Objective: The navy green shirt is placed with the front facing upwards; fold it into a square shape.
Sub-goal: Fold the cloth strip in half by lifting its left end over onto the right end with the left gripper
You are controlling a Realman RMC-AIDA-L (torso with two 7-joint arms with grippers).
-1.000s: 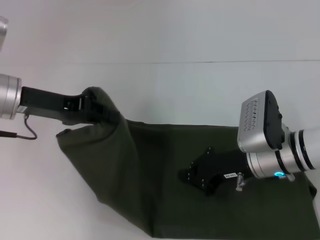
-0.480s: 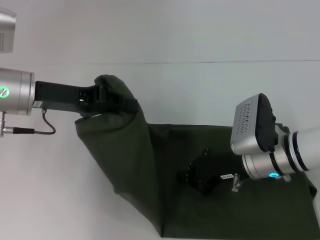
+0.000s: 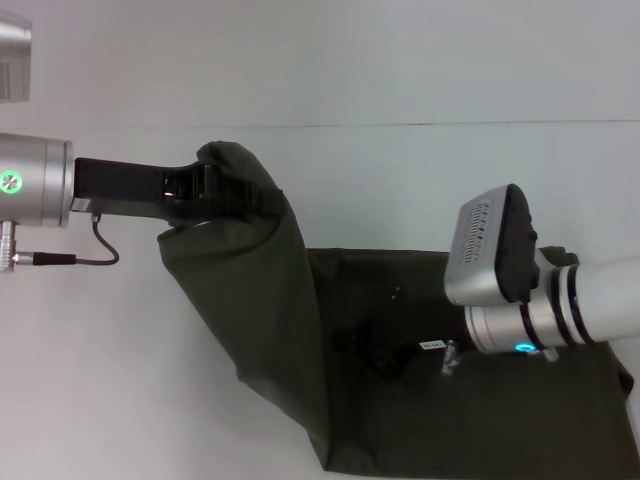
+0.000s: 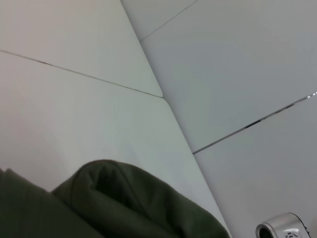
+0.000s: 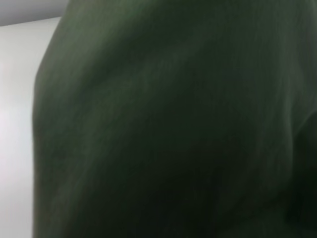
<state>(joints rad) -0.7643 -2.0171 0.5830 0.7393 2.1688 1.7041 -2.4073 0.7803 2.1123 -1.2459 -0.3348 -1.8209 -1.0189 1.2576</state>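
Clenching the shirt's raised edge, the left tool hung above it; right tool low over it, grip unclear.

The left gripper reaches in from the left, raised and clamped on a fold of the navy green shirt, while the right gripper stretches low from the right, its tip lost against dark cloth

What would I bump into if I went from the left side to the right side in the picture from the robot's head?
Left gripper, shut on a lifted edge of the navy green shirt → the shirt's flat part spread on the white table → the right arm's silver wrist low over the shirt; its gripper is too dark to make out.
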